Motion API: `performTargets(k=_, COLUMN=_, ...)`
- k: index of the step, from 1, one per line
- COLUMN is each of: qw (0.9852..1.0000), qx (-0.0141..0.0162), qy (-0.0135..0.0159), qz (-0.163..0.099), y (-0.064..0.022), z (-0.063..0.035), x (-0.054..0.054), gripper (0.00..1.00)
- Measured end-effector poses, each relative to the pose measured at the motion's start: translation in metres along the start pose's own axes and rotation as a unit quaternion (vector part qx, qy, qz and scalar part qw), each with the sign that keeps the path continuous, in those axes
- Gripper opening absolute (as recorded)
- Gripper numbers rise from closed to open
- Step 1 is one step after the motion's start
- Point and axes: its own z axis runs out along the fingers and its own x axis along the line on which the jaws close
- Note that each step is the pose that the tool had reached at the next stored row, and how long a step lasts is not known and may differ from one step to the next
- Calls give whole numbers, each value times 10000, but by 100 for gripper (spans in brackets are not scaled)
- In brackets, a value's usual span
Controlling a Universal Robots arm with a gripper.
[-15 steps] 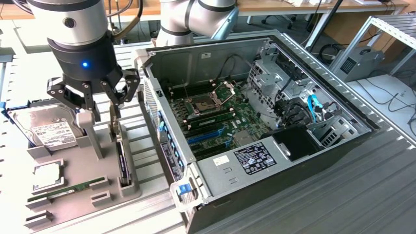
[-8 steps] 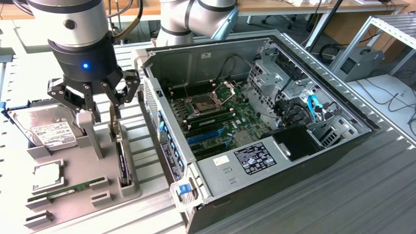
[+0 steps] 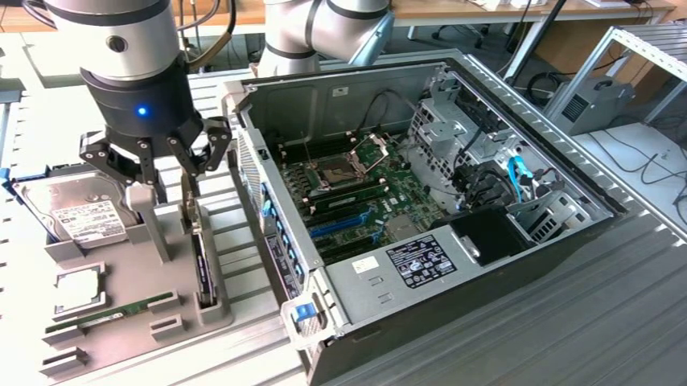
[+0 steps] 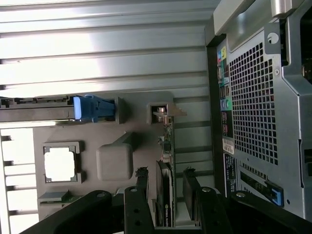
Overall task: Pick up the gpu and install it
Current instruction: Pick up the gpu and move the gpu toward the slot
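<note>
The gpu (image 3: pixel 199 256) stands on its long edge in a slot of the grey fixture tray (image 3: pixel 129 342), at the exterior view's left, beside the open computer case (image 3: pixel 429 209). My gripper (image 3: pixel 172 185) hangs open just above the card's far end. In the wrist view the gpu (image 4: pixel 165 187) runs as a thin dark card with a green board edge between my gripper's (image 4: pixel 165 174) two black fingers (image 4: pixel 141 187). One finger stands on each side of it, and a small gap shows on both sides. Nothing is held.
The tray also holds a silver hard drive (image 3: pixel 80 213) with a white label, a square processor (image 3: pixel 77 291) and a green memory stick (image 3: pixel 113 315). The case lies open with its motherboard (image 3: pixel 355 189) exposed. Its perforated rear panel (image 4: pixel 258 107) stands close beside the tray. Ribbed metal table all around.
</note>
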Motion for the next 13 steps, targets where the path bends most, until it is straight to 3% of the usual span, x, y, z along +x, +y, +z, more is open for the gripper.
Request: performTargets(k=13, qw=10000, qx=0, qy=0, qz=0, y=-2, z=51, x=1, gripper=42)
